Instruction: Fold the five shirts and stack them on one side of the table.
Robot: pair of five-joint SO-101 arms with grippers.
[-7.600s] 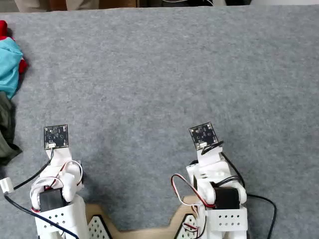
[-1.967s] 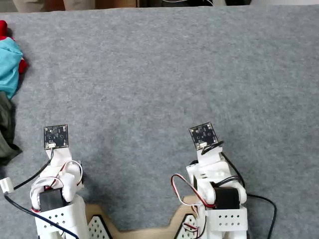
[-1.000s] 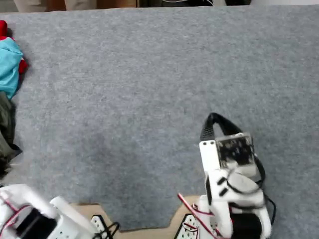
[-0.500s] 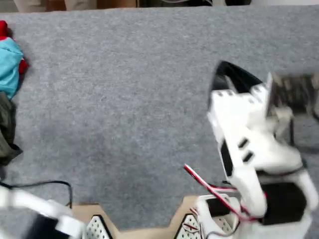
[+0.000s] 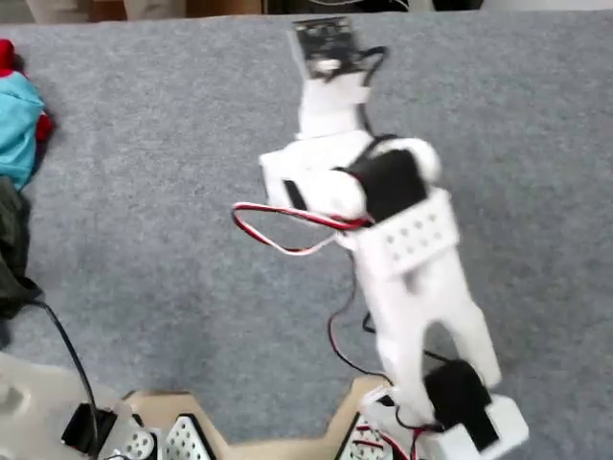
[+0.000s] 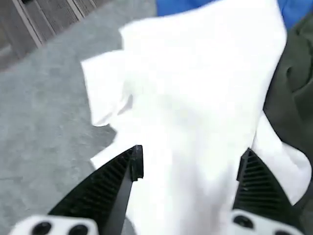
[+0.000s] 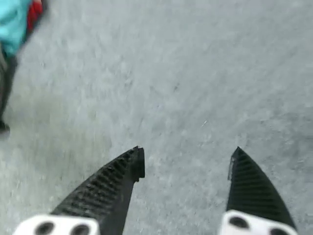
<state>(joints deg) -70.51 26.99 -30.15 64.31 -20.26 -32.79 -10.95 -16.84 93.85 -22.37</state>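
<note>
First pickup seems in hand: left jaws spread over the white shirt [image 6: 195, 88], right jaws spread above the surface [image 7: 195, 73]; next, left should drop and pinch cloth.

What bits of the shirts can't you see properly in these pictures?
1. High view: the teal shirt, red shirt and dark shirt are cut off by the left edge.
2. Left wrist view: the blue shirt is mostly covered by the white shirt and cut by the top edge.
3. Left wrist view: blur hides whether the open left claw touches the white shirt.
</note>
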